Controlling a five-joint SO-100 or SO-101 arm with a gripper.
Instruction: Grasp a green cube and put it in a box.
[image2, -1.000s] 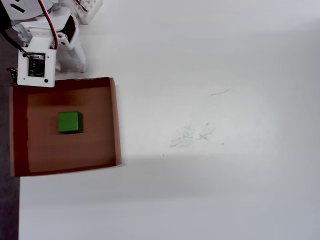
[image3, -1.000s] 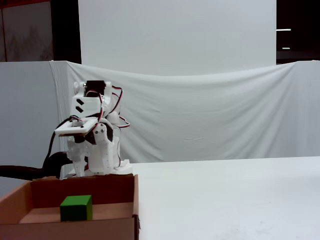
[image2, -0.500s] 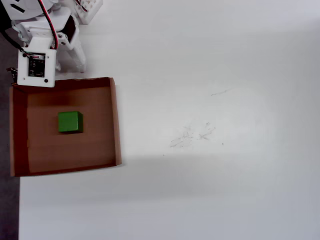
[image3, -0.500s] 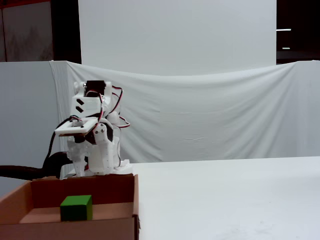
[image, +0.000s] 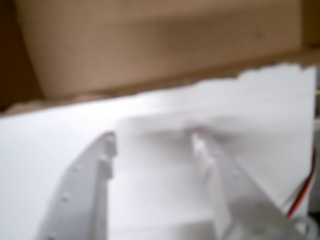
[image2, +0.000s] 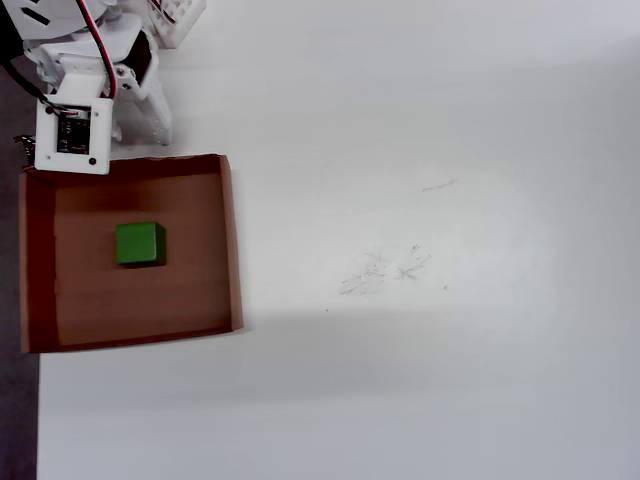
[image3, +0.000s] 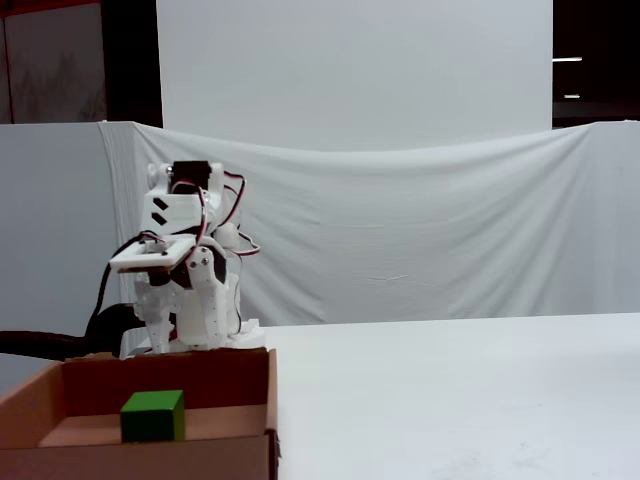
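Note:
The green cube lies flat inside the box, near its middle in the overhead view. The fixed view has the cube on the floor of the box. My gripper is folded back by the arm's base, just beyond the box's far wall and apart from the cube. In the wrist view the gripper is blurred, its two white fingers spread, with only white table between them. The box's brown wall fills the top of that view, and the cube is out of it.
The white arm base stands behind the box at the table's left end. A dark strip runs along the table's left edge. Faint scuff marks mark the white tabletop. A white cloth backdrop hangs behind.

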